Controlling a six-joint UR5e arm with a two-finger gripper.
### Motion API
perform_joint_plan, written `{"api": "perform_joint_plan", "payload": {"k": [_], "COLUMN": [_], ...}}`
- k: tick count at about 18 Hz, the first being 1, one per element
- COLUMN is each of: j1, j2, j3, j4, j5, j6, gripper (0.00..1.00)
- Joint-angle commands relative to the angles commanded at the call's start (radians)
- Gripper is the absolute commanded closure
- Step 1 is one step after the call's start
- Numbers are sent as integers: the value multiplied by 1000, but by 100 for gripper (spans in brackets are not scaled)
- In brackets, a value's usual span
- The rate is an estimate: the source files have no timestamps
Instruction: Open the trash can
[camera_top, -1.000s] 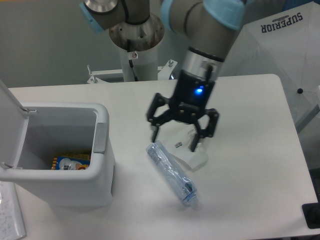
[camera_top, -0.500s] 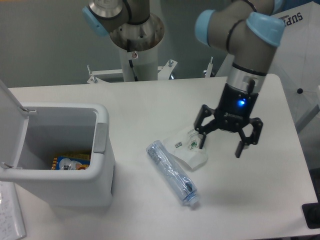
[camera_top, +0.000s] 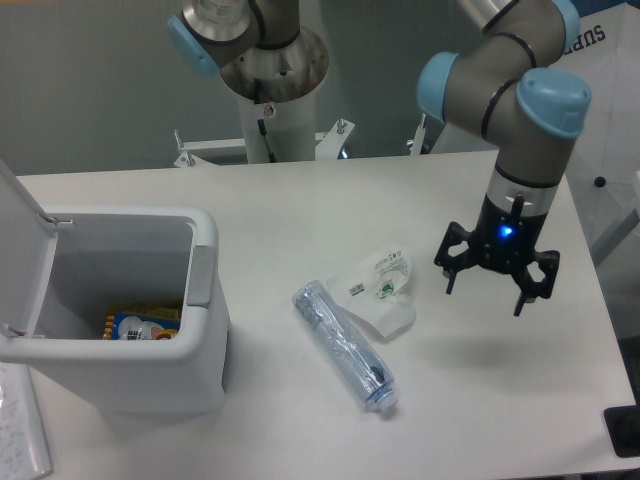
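Trash can (camera_top: 120, 320) sits at lower left of frame, lid (camera_top: 18, 250) swung up, colourful packaging visible inside. Gripper (camera_top: 497, 283) has moved further right since the previous frame, now at right of centre above the tabletop (camera_top: 300, 210), fingers spread wide, holding nothing. Crushed bottle (camera_top: 345, 347) and clear wrapper (camera_top: 378, 290) unchanged at centre.
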Motion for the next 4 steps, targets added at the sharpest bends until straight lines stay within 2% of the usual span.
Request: {"api": "perform_joint_plan", "payload": {"k": [1,4], "j1": [2,3], "j2": [-2,-23], "j3": [-5,0], "j4": [0,3], "j5": [41,56], "j6": [42,47], "gripper": [0,0]}}
